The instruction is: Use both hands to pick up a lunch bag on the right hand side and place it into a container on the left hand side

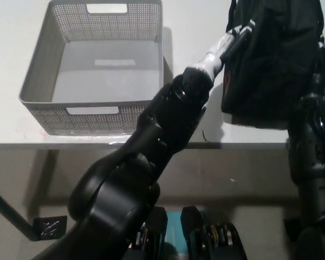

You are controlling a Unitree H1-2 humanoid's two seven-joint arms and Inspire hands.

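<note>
The black lunch bag [273,59] hangs at the upper right, its lower edge lifted just off the white table [195,32]. My white left hand [227,44] presses into the bag's left side near a strap. My black right hand [317,73] is against the bag's right side and is hard to tell apart from the dark fabric. The bag is held between the two hands. The grey perforated basket [92,111] stands empty on the table at the upper left.
The table's front edge [59,144] runs across the middle of the picture, with floor below it. My left arm [168,124] crosses the gap between basket and bag. A bare strip of table lies between them.
</note>
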